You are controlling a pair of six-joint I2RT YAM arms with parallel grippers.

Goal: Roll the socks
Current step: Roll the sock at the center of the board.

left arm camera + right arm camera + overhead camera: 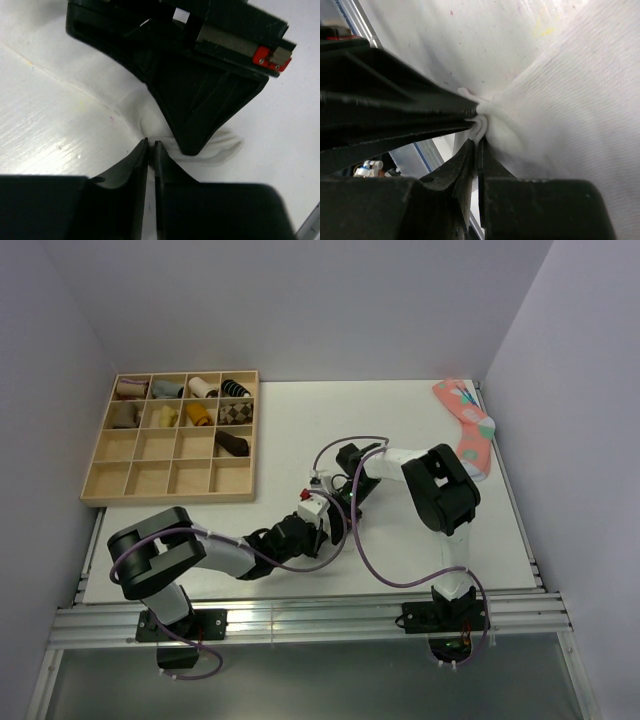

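The white socks [220, 147] lie bunched on the white table, and both grippers meet on them near its middle. In the left wrist view my left gripper [150, 143] has its jaws nearly together, pinching a fold of white fabric at the tips. The right gripper's black finger [200, 115] presses down on the fabric just beyond it. In the right wrist view my right gripper [479, 140] is shut on a curled edge of the socks [570, 100], whose cloth fans out to the right. From above, the left gripper [318, 530] and right gripper [325, 520] hide the socks.
A wooden compartment tray [130, 475] sits at the back left with several sock rolls in its upper cells. A coral-pink dotted sock [468, 430] lies at the back right. Purple cables [365, 550] loop over both arms. An aluminium rail [300, 625] runs along the near edge.
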